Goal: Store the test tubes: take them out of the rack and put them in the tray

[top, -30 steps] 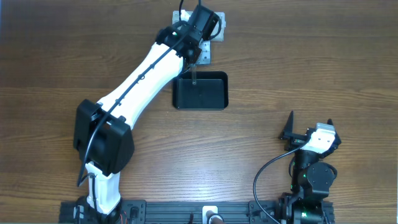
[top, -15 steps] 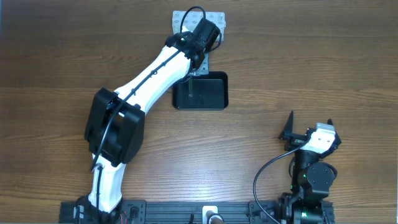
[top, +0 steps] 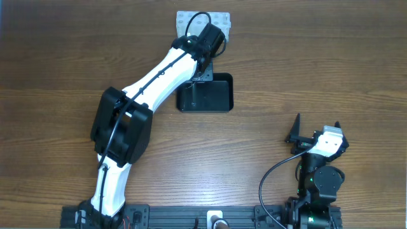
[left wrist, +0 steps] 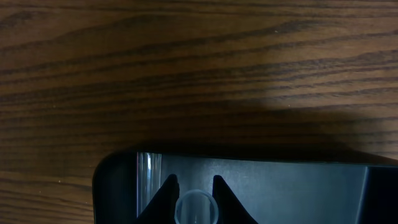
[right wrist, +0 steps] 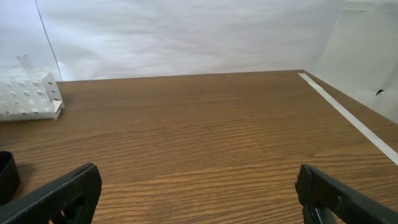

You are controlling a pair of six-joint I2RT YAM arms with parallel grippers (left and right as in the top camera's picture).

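Observation:
My left gripper [top: 201,69] hangs over the black tray's [top: 219,95] left part, shut on a clear test tube [top: 195,91] that points down into the tray. In the left wrist view the tube's round top [left wrist: 195,208] sits between the fingers [left wrist: 169,188], above the tray floor [left wrist: 286,186]. Another clear tube [left wrist: 148,180] lies along the tray's wall. The white rack [top: 219,22] stands just behind the tray, partly hidden by the arm; from the right wrist view the rack [right wrist: 28,94] shows one tube [right wrist: 23,61] standing in it. My right gripper [top: 316,130] rests open near its base.
Bare wooden tabletop [top: 318,63] surrounds the tray and rack. A strip of pale tape [right wrist: 345,112] runs along the table's right side. The left arm's long white link [top: 159,79] crosses the table's left middle.
The left gripper has come off the rack toward the tray, carrying the tube lower into it, and its elbow has swung rightward. The right arm has stayed still.

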